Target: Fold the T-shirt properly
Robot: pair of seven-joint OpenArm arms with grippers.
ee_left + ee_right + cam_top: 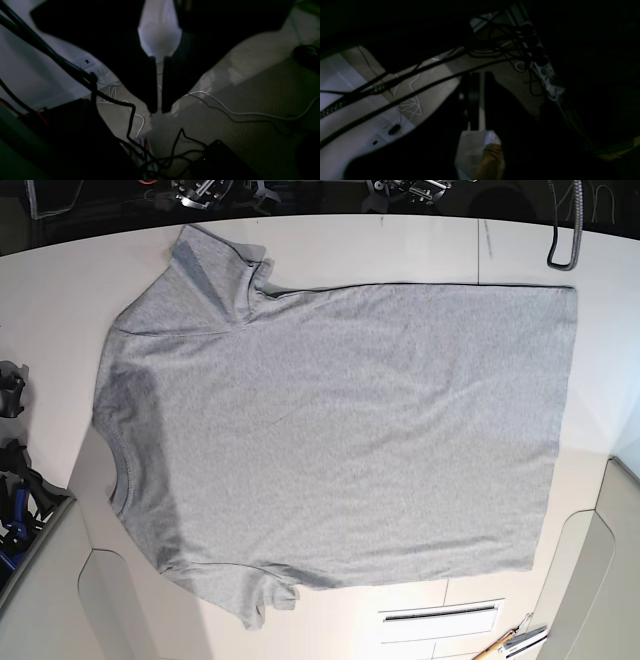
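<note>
Grey T-shirt lies spread across the white table, neck to the left

In the base view, dark machine parts [14, 470] with a patch of blue stand at the left edge. The T-shirt [340, 430] fills most of the middle of the frame on the white table [50, 300]. Its curved neck opening is at the left. One sleeve points to the upper left, rumpled where it joins the body; the other is bunched at the lower left. The body runs right, mostly smooth, to a straight hem near the right side. At the lower right, past the cloth's lower edge, are a slotted panel [440, 620] and a thin wooden-coloured tool [492, 650]. A dark cable [577, 240] loops down at the upper right.

In the right wrist view, black cables cross from the left towards the upper right. The right gripper [481, 100] has its fingers close together with a narrow slit between; whether it is fully pressed together I cannot tell. A socket strip [542, 65] lies right of it.

In the left wrist view, black cables hang at the left. The left gripper [160, 110] shows a similar slim slit, so I cannot tell there either. A white cable [245, 113] trails across the floor [225, 135] to the right
</note>
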